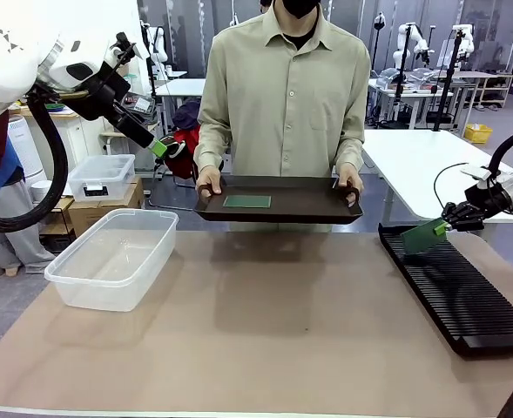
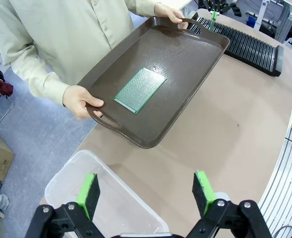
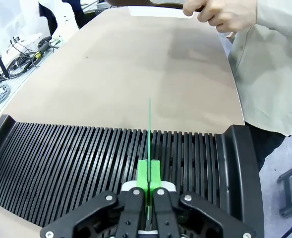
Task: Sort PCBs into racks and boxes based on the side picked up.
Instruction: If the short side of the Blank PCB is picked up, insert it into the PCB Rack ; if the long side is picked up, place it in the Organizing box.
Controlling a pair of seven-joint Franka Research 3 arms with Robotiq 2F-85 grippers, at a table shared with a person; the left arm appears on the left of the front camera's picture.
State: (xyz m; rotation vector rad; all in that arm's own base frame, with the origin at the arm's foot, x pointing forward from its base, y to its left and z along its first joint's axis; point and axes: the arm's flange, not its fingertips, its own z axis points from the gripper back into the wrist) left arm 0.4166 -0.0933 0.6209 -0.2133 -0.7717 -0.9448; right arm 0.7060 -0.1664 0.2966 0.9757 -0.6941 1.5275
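BOARD SORTING, MID-PLACEMENT: A brown-topped bench [image 1: 282, 340] carries the job's two destinations, set well apart at opposite ends so that each arm has its own. A clear plastic tub [image 1: 91, 292] sits on the robot's left and a long black slotted rack [image 1: 465, 296] on its right. Across the bench a person [image 1: 282, 96] holds a dark brown tray [image 1: 313, 198] by both handles, level and above the far edge, evidently to offer its load within the arms' reach. One green PCB [image 1: 246, 201] lies flat near the tray's middle, held by nothing.

The second PCB [image 1: 424, 235] is pinched at its edge by the right fingers [image 3: 142, 173], which are closed tight on it. They hold the board on edge, in line with the slots near the rack's far end (the right wrist camera shows it as a thin green line running along one groove). Whether its lower edge has entered a slot cannot be told. The edge-on hold looks chosen so the board can go straight down into the rack.

The left fingers [image 2: 89, 191] stand wide apart and empty. They are raised over the tub end of the bench and face the tray, apparently ready for the board waiting there.
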